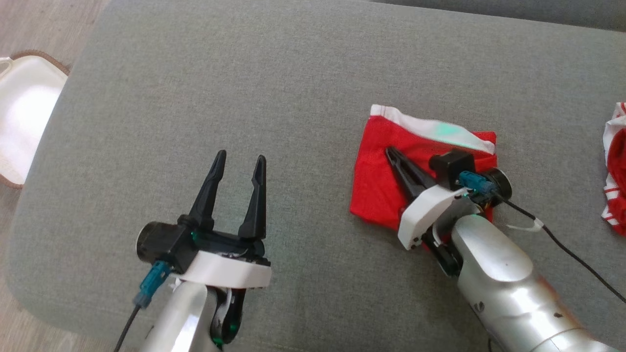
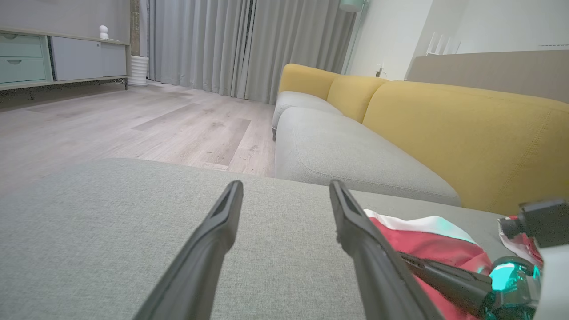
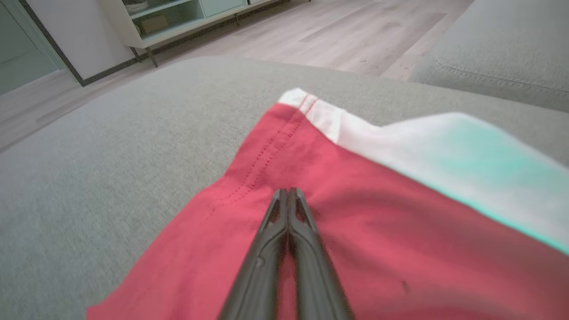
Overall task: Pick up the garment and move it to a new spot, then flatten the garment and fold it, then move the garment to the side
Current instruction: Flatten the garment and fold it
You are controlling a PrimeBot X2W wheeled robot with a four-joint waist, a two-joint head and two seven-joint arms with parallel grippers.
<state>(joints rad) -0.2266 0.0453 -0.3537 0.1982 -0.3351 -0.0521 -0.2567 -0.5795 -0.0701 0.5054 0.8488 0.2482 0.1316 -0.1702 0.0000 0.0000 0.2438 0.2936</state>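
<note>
While the left claw (image 1: 242, 155) hangs open over bare grey weave, its two tapered black fingers spread with nothing between them, the right claw (image 1: 390, 151) is closed, its fingers pressed together into one narrow wedge that lies on the garment (image 1: 376, 190). Garment: smooth red cloth folded to a rough square, with a white band along the far edge and a double row of hem stitching near one corner. It lies flat on the right half of the grey upholstered seat (image 1: 293, 73), which has a coarse woven texture and rounded corners. A crumpled red-and-white striped cloth (image 1: 614, 171) sits well apart at the seat's right edge. Beyond are a yellow sofa backrest (image 2: 466, 133) and a pale wood-plank floor (image 2: 133, 120).
</note>
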